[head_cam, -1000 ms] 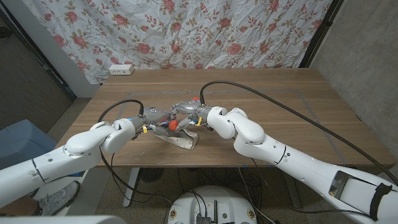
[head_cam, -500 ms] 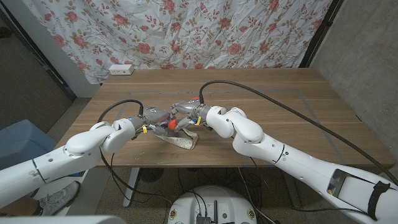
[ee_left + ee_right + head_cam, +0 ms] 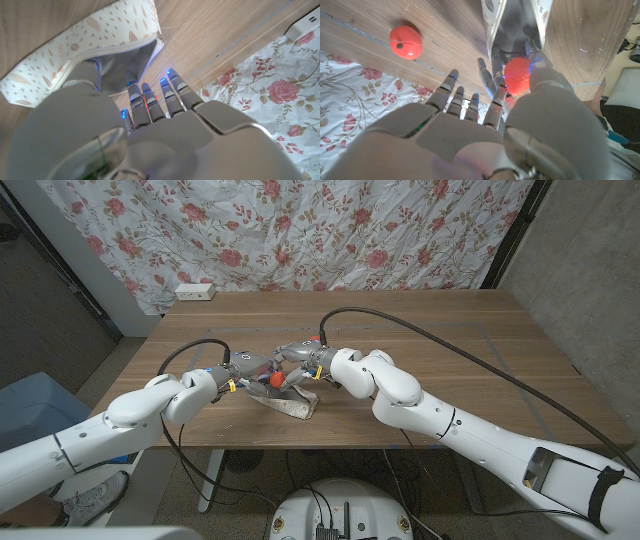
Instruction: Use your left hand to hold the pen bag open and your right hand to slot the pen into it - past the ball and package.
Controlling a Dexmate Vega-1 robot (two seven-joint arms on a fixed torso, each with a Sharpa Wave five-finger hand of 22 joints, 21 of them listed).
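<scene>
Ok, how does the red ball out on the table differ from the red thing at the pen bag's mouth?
The red ball lies free on bare wood; the red lump sits between the fingers of the right hand at the pen bag mouth. The ball is glossy with a dark dot; the lump looks matt. Both are rounded, red.

We see the pen bag's (image 3: pixel 512 30) mouth gaping, but an orange-red ball (image 3: pixel 518 75) sits right at the opening between our right hand's (image 3: pixel 485 112) fingers, crowding the way in. Our left hand (image 3: pixel 150 107) holds the other side.
</scene>
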